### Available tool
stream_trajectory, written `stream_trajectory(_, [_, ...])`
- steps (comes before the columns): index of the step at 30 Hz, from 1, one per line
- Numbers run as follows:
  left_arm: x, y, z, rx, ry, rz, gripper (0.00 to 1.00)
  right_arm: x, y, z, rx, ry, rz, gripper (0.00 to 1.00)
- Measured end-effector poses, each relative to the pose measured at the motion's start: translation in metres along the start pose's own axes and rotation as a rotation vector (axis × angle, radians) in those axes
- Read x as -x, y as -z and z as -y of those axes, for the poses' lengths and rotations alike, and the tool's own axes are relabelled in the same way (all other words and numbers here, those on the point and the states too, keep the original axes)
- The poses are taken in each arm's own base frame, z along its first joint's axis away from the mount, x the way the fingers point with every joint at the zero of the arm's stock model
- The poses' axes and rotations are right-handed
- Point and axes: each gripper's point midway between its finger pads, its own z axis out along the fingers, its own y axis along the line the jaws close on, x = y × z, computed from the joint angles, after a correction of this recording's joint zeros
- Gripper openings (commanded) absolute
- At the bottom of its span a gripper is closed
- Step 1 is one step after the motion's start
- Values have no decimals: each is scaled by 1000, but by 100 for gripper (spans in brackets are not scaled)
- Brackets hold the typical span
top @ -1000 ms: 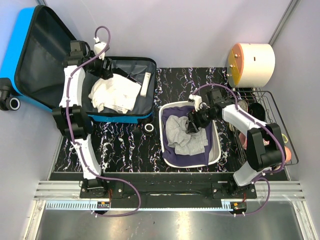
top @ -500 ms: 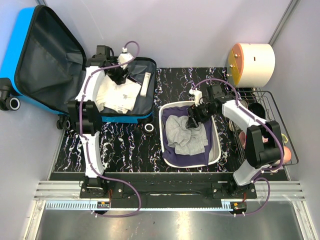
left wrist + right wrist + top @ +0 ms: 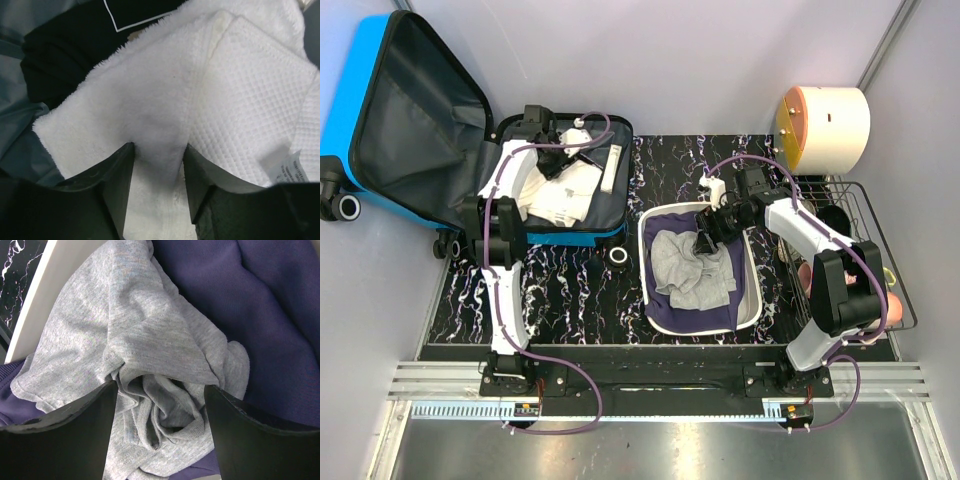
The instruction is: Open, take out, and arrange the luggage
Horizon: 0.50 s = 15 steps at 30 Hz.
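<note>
1. The luggage [image 3: 410, 110] lies open at the table's far-left corner. Its long axis runs near to far, wheels nearest the arms, lid propped up leftward.
2. The table [image 3: 570, 290] is black marble-veined; the walls are pale.
3. The left gripper [image 3: 159, 150] pinches a fold of fluffy white cloth [image 3: 165, 90] in the grey-lined shell. The right gripper [image 3: 161, 390] hangs open over a grey knit shirt [image 3: 130, 325] in the white basin [image 3: 645, 255].

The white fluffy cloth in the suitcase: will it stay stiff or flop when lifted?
Probably floppy: the white cloth creases between the fingers of the left hand. Likely light, being fluffy fabric. Unlikely to slip, given its fuzzy pile.
</note>
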Motion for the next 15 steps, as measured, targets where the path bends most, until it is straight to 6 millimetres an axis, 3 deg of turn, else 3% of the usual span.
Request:
stream_trajectory(6, [-8, 7, 1, 7, -31, -15, 11, 0, 0, 0, 0, -1, -1, 79])
stream_trajectory(12, [-17, 53, 0, 27, -31, -22, 10, 0, 0, 0, 0, 0, -2, 79])
stream_trajectory(15, [-25, 81, 5, 29, -40, -33, 21, 0, 0, 0, 1, -1, -2, 79])
